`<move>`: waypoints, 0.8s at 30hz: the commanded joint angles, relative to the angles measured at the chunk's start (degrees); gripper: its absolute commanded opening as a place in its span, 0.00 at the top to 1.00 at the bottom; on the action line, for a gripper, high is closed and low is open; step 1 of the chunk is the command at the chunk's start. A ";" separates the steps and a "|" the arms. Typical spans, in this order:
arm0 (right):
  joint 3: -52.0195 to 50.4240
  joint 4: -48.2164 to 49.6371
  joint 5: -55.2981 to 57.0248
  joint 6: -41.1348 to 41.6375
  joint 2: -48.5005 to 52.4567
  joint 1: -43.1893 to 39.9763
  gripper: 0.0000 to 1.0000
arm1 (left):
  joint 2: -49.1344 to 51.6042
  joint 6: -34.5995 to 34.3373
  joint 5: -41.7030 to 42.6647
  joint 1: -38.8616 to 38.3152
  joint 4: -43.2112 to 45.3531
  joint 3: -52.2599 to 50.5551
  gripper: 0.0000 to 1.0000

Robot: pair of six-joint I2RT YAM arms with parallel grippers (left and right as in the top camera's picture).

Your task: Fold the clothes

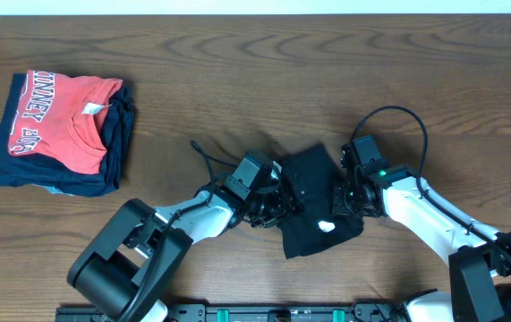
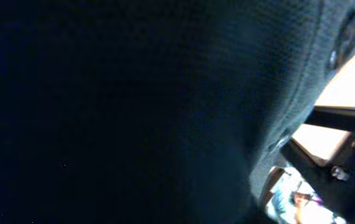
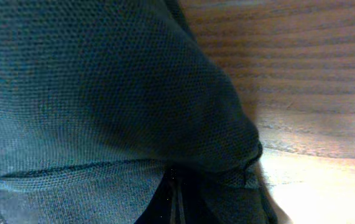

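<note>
Left gripper [image 1: 276, 208] and right gripper [image 1: 338, 204] pressed against opposite sides of folded black shirt [image 1: 306, 192] near front edge of table [image 1: 282, 80]; fabric smothering both wrist views, perhaps draped over lenses; left partly open and closing, right shut.

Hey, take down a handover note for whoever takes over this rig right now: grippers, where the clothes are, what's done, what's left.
Left gripper: against the black T-shirt on its own side. Fabric fills its wrist camera; it is partly open and closing.
Right gripper: against the shirt's other side, and shut.
Black T-shirt: a flat, folded packet between the two grippers, near the front of the table.
Done: the red T-shirt lies folded on the navy garments, far left.
Left: the black shirt looks folded and probably needs to go onto the pile, far left.
</note>
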 commanded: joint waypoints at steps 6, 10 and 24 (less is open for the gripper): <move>0.33 -4.66 -4.37 -2.40 -0.98 0.07 0.99 | 1.36 15.13 -3.32 0.26 -4.24 -1.77 0.94; 4.02 -13.53 -5.05 -4.35 -7.50 0.07 0.99 | -3.04 19.12 -0.35 3.65 -11.34 -0.55 0.94; 9.62 -16.68 -5.03 -1.05 -30.34 0.07 0.92 | -29.33 23.28 9.94 40.57 -14.78 8.22 0.94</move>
